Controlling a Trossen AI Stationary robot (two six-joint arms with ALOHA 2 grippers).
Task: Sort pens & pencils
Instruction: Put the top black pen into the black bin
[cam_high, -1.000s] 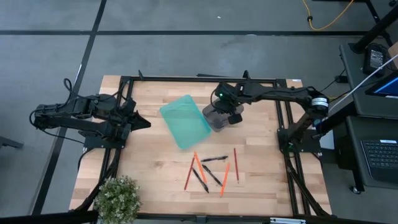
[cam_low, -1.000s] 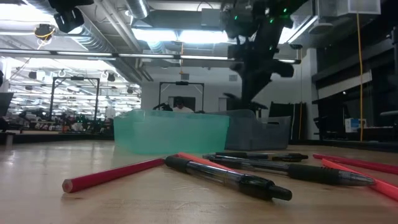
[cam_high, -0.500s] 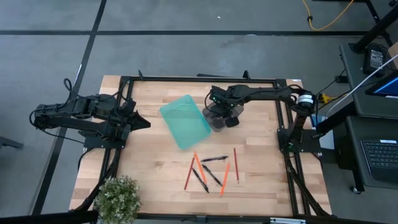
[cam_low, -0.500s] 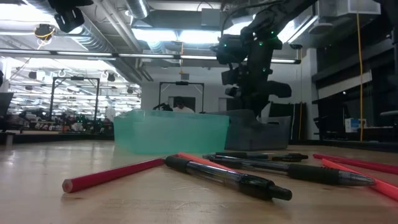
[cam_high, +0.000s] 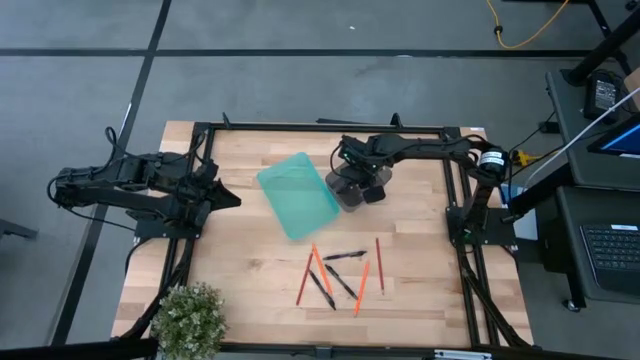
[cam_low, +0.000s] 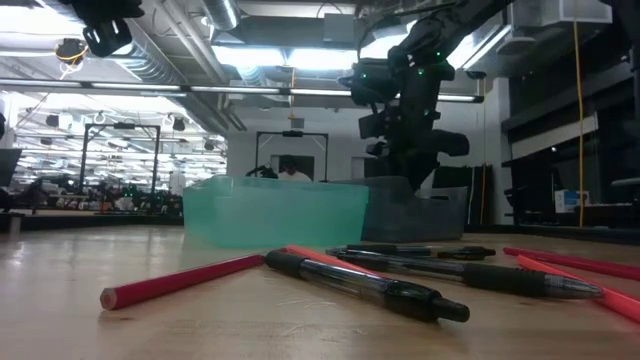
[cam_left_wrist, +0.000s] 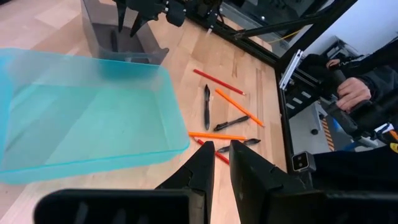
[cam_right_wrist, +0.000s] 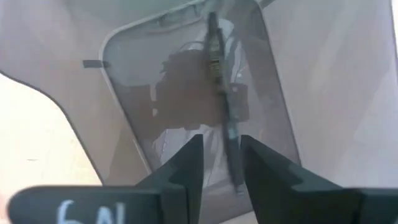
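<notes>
Your right fingers (cam_right_wrist: 221, 163) have just parted over the grey bin (cam_high: 347, 192), and 1 pen (cam_right_wrist: 219, 68) now lies inside it, released. Left fingers (cam_left_wrist: 222, 163) stand narrow, empty, parked at the tabletop (cam_high: 420, 290) edge. Remaining pens (cam_high: 343, 256) and pencils (cam_high: 361, 288) lie loose near the front.

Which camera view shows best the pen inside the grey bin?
The right wrist view: the pen lies in plain sight on the grey bin's floor. The left wrist view shows it as a dark streak; the high and low views hide it.
</notes>
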